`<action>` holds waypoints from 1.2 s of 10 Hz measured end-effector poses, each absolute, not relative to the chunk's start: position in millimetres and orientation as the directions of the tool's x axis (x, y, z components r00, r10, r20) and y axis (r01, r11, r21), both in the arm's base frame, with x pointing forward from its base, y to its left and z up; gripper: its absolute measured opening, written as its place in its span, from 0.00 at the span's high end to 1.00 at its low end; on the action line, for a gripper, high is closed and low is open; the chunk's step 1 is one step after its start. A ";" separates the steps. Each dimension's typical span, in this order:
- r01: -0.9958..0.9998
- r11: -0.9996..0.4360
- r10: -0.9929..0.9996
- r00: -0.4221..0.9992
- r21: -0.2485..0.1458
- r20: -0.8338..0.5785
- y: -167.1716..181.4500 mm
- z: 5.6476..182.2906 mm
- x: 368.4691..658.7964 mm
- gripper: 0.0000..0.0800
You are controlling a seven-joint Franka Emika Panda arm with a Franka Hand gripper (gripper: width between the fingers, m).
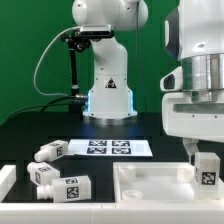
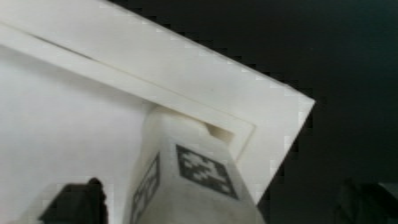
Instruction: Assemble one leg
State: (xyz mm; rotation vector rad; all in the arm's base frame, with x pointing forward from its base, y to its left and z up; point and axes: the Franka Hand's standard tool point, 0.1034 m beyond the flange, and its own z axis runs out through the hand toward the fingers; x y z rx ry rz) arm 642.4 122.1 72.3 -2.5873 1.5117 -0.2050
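Observation:
A white leg (image 1: 207,168) with a black-and-white tag stands upright at a corner of the wide white tray-like panel (image 1: 150,186), at the exterior view's right. My gripper (image 1: 199,157) hangs right over it. In the wrist view the same leg (image 2: 192,165) rises between my two dark fingers (image 2: 71,203), with a gap showing on each side, so my gripper (image 2: 217,208) is open around the leg and not pressing it. The panel's raised rim (image 2: 214,75) runs past the leg. Whether the leg's foot is seated in the panel is hidden.
Three more tagged legs (image 1: 48,150) (image 1: 44,173) (image 1: 72,187) lie loose at the exterior view's left. The marker board (image 1: 108,147) lies flat behind them. The arm's white base (image 1: 108,90) stands at the back, before a green wall.

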 end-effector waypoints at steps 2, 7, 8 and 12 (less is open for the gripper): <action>-0.667 -0.730 -0.683 0.721 -0.150 0.119 121.6 77.5 647.5 0.19; -0.262 -0.962 -0.272 0.940 -0.071 0.205 121.0 77.1 647.3 0.19; -0.187 -0.981 -0.193 0.958 -0.049 0.211 120.0 76.9 647.4 0.19; -0.037 -0.999 -0.037 0.991 -0.006 0.129 108.9 72.6 638.5 0.19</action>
